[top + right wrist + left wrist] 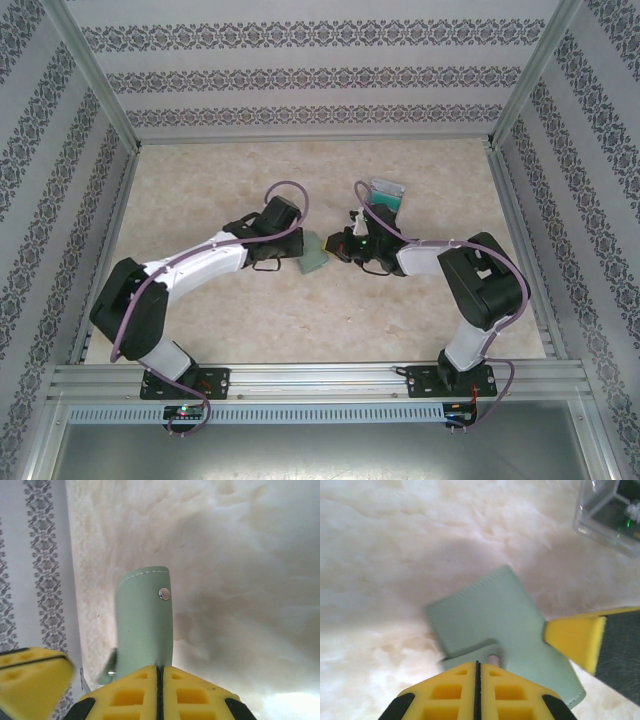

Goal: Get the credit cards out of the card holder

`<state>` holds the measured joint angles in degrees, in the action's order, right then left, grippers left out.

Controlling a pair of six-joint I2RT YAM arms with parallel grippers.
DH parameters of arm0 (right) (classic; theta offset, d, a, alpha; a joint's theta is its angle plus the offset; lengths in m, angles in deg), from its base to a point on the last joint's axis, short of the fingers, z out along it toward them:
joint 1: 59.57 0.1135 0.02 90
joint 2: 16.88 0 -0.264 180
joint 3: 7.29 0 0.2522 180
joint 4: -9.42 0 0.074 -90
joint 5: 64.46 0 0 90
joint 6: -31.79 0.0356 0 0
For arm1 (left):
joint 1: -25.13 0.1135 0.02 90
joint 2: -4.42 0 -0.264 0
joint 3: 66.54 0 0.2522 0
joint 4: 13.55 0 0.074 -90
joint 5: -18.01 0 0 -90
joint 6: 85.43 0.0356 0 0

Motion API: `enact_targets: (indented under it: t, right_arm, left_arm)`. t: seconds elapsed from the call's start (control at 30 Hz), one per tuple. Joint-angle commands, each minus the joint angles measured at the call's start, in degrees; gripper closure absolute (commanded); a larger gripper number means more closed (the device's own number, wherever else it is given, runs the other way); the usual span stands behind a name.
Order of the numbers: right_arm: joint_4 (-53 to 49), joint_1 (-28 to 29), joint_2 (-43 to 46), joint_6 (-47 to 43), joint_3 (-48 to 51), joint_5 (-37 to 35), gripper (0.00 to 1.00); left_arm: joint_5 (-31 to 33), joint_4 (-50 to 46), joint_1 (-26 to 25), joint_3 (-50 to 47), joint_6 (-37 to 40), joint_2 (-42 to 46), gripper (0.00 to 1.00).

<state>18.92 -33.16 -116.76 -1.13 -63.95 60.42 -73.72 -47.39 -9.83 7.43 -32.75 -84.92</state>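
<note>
As L gripper (pixel 477 666) is shut and empty & R gripper (pixel 158 668) pinches shut on the card holder (pixel 500 615), clear box (pixel 385 192) sits just beyond R gripper on surface (pixel 220 190).

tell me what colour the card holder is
The card holder is pale grey-green; left wrist view.

Arms: two, the left arm (pixel 190 275) and the right arm (pixel 470 285).
Pincers: two, the left pincer (pixel 477 666) and the right pincer (pixel 158 669).
Card holder (pixel 313 253): one, pale grey-green, mid-worktop.
Snap stud (pixel 164 594): one on the holder's flap.
Clear case (pixel 386 193): one, with teal and dark contents too small to count.
Worktop (pixel 200 190): one.
</note>
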Motion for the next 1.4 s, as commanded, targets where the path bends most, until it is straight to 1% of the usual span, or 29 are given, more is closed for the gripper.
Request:
enact_targets:
  t: [0.0,0.2,0.23,0.3,0.33,0.4,0.47,0.63,0.8,0.87,0.9,0.97,1.1,1.17,1.23,1.37]
  right_arm:
    - [-2.18,-1.49,0.73,-0.85,1.96,-2.25,1.00]
    - [-2.22,-1.37,-0.01,-1.16,0.88,-1.68,1.00]
    - [-2.57,-1.19,-0.06,-1.42,0.52,-1.77,1.00]
    - [-3.09,-0.77,0.03,-2.01,0.06,-2.25,1.00]
    - [-3.39,-0.45,0.11,-2.27,-0.16,-2.56,1.00]
    - [-3.50,0.09,0.12,-2.67,-0.43,-2.87,1.00]
    - [-3.56,0.86,0.36,-3.23,-0.69,-3.37,1.00]
    - [-5.79,2.39,1.16,-5.19,-1.75,-4.93,1.00]
    - [-6.24,2.68,1.09,-5.48,-2.09,-5.17,1.00]
    - [-6.31,2.77,1.09,-5.54,-2.27,-5.25,1.00]
    - [-6.33,2.85,1.08,-5.49,-2.30,-5.30,1.00]
    - [-6.46,2.94,1.00,-5.40,-2.45,-5.47,1.00]
    - [-6.39,3.11,0.91,-5.26,-2.69,-5.52,1.00]
    - [-6.47,3.29,0.91,-5.31,-2.93,-5.57,1.00]
    - [-6.65,3.47,1.00,-5.28,-2.96,-5.74,1.00]
    - [-6.84,3.56,1.25,-5.25,-2.91,-6.24,1.00]
  left_arm:
    - [1.23,1.27,2.53,-1.93,-1.60,3.54,1.00]
    - [-1.43,2.92,2.68,-3.25,-2.62,3.29,1.00]
    - [-2.18,2.85,2.70,-2.88,-2.41,2.62,0.98]
    - [-3.49,2.25,2.64,-1.75,-2.13,1.16,0.79]
    - [-4.64,2.16,2.62,-1.04,-1.92,0.12,0.73]
    - [-7.15,1.85,2.54,0.43,-1.71,-2.02,0.70]
    - [-9.42,1.60,2.26,1.81,-1.57,-4.48,0.63]
    - [-10.17,-1.74,0.69,5.94,-0.49,-9.71,0.62]
    - [-8.93,-7.09,-0.85,10.29,1.67,-14.45,0.60]
    - [-8.10,-8.82,-1.54,11.55,2.62,-15.73,0.55]
    - [-7.14,-9.82,-1.89,12.18,2.94,-16.35,0.54]
    - [-5.04,-12.81,-2.63,13.62,3.84,-17.67,0.55]
    - [-2.97,-15.93,-3.35,15.11,4.41,-19.70,0.56]
    - [-1.83,-17.36,-3.36,15.88,4.47,-20.81,0.61]
    - [-0.77,-17.80,-3.41,16.15,4.63,-21.46,0.63]
    - [2.28,-19.82,-4.17,16.87,5.73,-22.63,0.74]
